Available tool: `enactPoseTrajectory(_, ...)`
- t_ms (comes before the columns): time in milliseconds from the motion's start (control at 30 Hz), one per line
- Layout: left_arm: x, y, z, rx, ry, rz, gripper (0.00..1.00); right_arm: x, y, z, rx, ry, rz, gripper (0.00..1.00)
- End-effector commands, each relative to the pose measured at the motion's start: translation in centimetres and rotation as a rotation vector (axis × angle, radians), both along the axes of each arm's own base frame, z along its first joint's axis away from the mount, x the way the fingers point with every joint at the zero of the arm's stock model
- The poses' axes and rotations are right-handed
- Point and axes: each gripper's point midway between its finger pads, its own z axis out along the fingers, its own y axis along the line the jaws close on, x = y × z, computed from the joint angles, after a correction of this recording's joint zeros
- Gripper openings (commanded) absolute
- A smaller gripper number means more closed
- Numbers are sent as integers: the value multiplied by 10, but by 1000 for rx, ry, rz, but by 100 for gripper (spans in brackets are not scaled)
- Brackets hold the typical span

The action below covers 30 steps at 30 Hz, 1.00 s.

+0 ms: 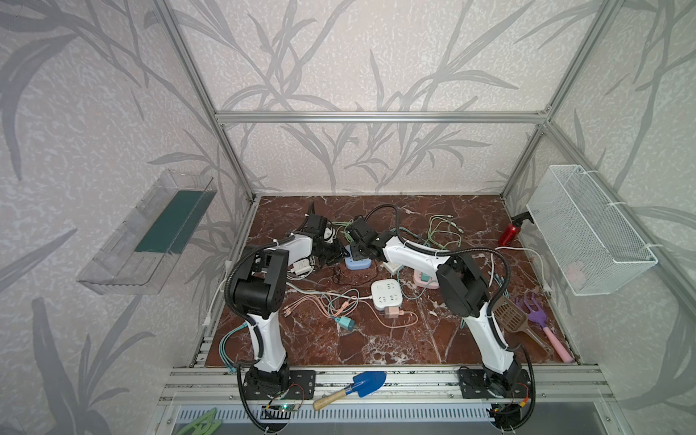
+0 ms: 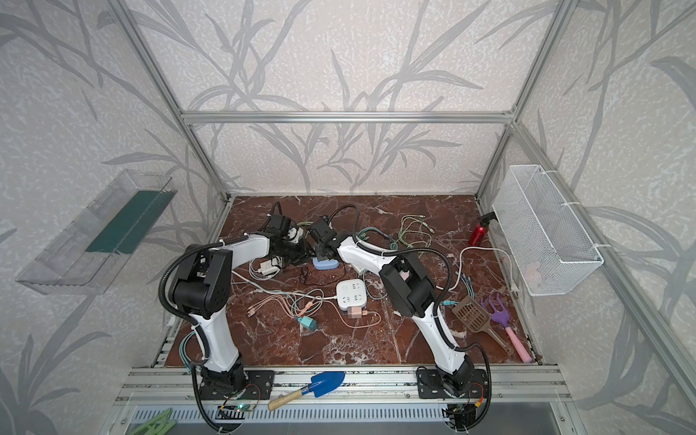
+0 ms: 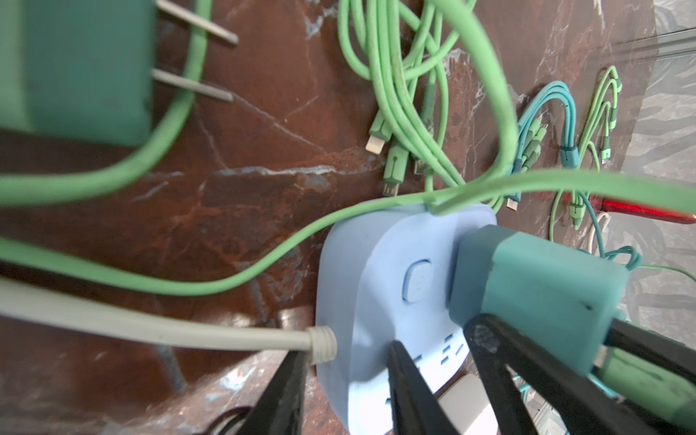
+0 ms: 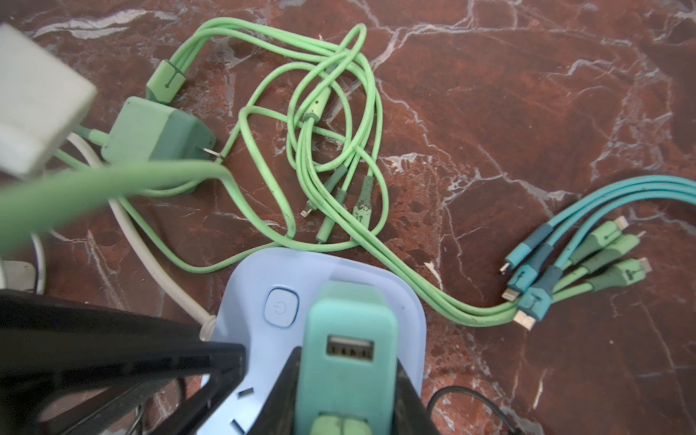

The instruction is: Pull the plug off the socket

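In both top views a white wire basket [image 1: 591,233] on the right wall holds something faint and pinkish, too dim to name. A clear bin [image 1: 113,260] on the left wall holds a dark green slab [image 1: 173,222]. The blue socket [image 1: 357,263] lies mid-worktop [image 1: 339,339], mostly hidden under both arms.

Left wrist view: the left hand [image 3: 348,346] has its fingers parted astride the socket's corner, beside the white cord [image 3: 150,324].

Right wrist view: the right hand [image 4: 350,361] is clamped on the teal plug [image 4: 350,327], which is seated in the socket with its prongs hidden.
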Motion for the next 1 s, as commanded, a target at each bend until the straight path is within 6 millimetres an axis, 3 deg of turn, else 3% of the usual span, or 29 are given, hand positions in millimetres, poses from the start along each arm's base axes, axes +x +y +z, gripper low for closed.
enactPoseTrajectory(0, -11, 26, -28, 173, 26, 19, 41, -45, 49, 14, 88, 84, 185, 10)
enactPoseTrajectory(333, 1, 30, -8, 194, -23, 10, 41, -42, 47, 16, 88, 112, 214, 11)
enactPoseTrajectory(533, 5, 31, 20, 183, -102, 23, 41, -38, 43, 6, 78, 139, 196, 11)
enactPoseTrajectory(767, 11, 28, 22, 136, -115, 8, 40, -37, 41, 2, 54, 148, 199, 11)
enactPoseTrajectory(967, 11, 26, 26, 86, -122, 9, 40, -35, 34, -13, -17, 182, 193, 11)
